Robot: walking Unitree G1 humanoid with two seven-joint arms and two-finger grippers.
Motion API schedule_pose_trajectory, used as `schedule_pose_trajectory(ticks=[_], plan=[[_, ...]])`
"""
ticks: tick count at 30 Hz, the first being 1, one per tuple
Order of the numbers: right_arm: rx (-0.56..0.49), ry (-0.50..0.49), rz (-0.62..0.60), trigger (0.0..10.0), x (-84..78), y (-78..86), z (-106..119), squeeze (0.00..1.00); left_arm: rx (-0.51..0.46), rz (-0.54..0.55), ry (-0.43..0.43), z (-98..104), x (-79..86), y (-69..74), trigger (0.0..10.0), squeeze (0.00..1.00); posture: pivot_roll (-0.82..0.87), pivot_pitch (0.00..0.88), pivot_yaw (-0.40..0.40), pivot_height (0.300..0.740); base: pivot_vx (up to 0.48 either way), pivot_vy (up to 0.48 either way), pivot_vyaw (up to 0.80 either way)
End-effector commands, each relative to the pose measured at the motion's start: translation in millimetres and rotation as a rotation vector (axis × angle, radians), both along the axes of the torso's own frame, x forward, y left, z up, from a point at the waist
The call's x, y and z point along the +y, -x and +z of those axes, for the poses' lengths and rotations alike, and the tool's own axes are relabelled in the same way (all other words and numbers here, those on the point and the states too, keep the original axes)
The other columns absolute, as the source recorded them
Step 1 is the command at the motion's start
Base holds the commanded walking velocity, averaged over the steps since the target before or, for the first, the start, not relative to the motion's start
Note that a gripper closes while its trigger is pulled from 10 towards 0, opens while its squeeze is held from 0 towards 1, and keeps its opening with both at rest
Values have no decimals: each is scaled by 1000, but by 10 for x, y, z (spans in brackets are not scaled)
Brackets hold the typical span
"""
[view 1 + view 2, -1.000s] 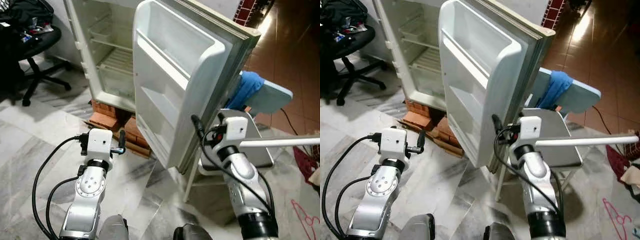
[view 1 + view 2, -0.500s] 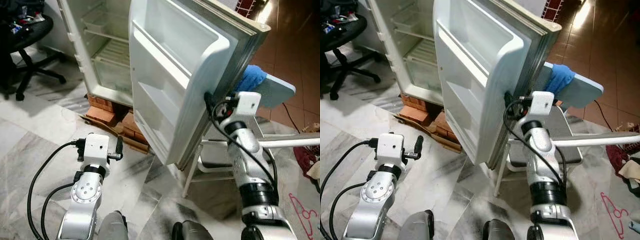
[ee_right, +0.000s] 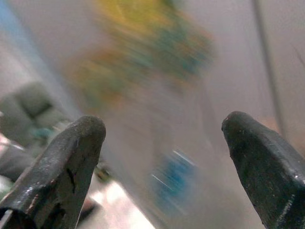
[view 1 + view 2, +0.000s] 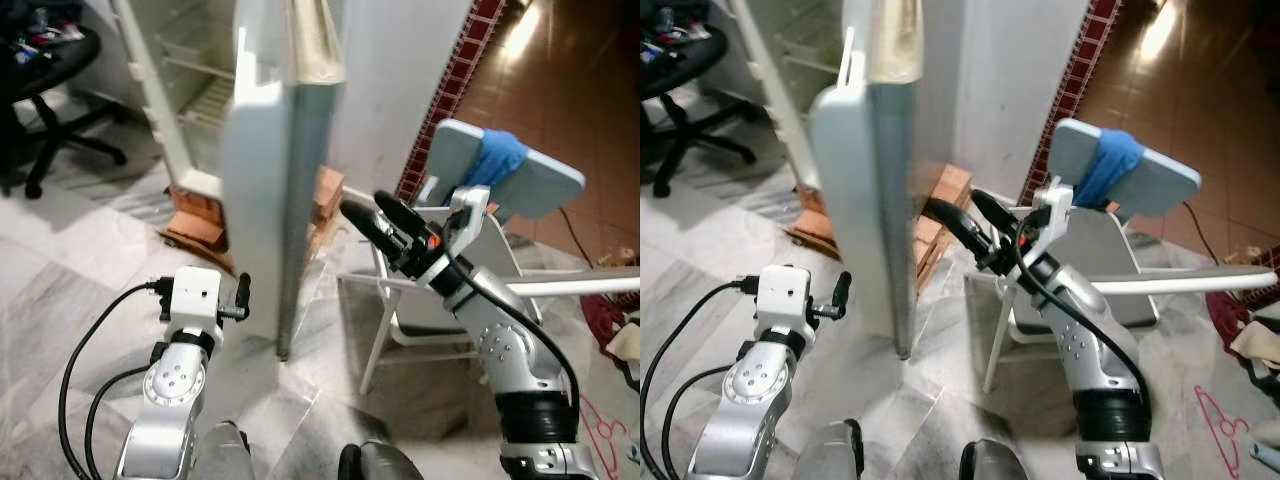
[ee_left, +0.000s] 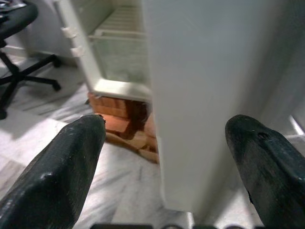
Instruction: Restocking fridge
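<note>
Left eye view: fridge door (image 4: 265, 190) stands ajar, I see nothing stocked; right gripper (image 4: 378, 222) and left gripper (image 5: 164, 157) both spread wide, empty.

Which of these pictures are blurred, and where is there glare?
Right wrist view: background smeared into yellow and blue blobs, while the fingers stay fairly sharp. Left wrist view: fridge door and bricks soft, slightly out of focus. Left eye view: right gripper mildly motion-blurred; glare on the brown floor at the top.
</note>
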State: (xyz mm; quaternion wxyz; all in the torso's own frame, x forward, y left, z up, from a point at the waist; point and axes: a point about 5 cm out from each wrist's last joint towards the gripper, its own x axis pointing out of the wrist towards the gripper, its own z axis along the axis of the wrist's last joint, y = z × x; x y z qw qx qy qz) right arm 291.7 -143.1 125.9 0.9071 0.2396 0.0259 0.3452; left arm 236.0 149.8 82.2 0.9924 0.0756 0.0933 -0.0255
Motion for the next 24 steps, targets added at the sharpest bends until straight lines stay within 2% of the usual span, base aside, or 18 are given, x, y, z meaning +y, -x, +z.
schedule_pose_trajectory(ticks=[1, 3, 6, 7, 8, 10, 11, 12, 15, 17, 19, 22, 24], plan=[[34, 28, -54, 10000, -104, 27, -80, 0, 19, -9, 2, -30, -20, 20, 10000, 0, 125, 118, -76, 740, 0, 0, 0], [59, 67, -73, 10000, -125, 66, -156, 0, 20, -8, 6, -32, -18, 24, 10000, 0, 123, 118, -76, 740, 0, 0, 0], [65, 201, -164, 10000, -160, 93, -298, 0, 28, -6, 16, -40, -16, 31, 10000, 0, 118, 118, -76, 740, 0, 0, 0], [56, 259, -252, 10000, -172, 81, -340, 0, 22, 3, 20, -33, -7, 21, 10000, 0, 118, 119, -78, 740, 0, 0, 0], [48, 277, -285, 10000, -175, 74, -347, 0, 19, 6, 20, -29, -4, 17, 10000, 0, 118, 119, -78, 740, 0, 0, 0], [28, 301, -331, 10000, -120, 75, -338, 0, 11, 2, 17, -13, -5, 2, 10000, 0, 121, 119, -78, 740, 0, 257, 0], [-38, 354, -353, 10000, -22, 78, -275, 0, -2, -16, 31, 15, -30, -16, 10000, 0, 122, 119, -77, 740, 0, 480, 0], [-38, 354, -353, 10000, -22, 78, -275, 0, -2, -16, 31, 15, -30, -16, 10000, 0, 122, 119, -77, 740, 0, 480, 0], [-89, 370, -351, 10000, 130, 100, -182, 0, -17, -29, 41, 45, -62, -27, 10000, 0, 118, 118, -73, 740, 0, 480, 0], [-118, 357, -297, 10000, 233, 131, -143, 0, -34, -47, 32, 66, -91, -32, 10000, 0, 117, 118, -72, 740, 0, 480, 0], [-128, 328, -272, 10000, 266, 149, -135, 0, -52, -57, 23, 87, -111, -37, 10000, 0, 115, 118, -72, 740, 0, 480, 0], [-58, 257, -300, 10000, 221, 162, -174, 0, -79, -43, 0, 119, -115, -47, 10000, 0, 111, 118, -72, 740, 0, 480, 0], [-42, 257, -330, 10000, 159, 161, -191, 0, -85, -34, 6, 125, -111, -52, 10000, 0, 109, 119, -72, 740, 0, 480, 0]])
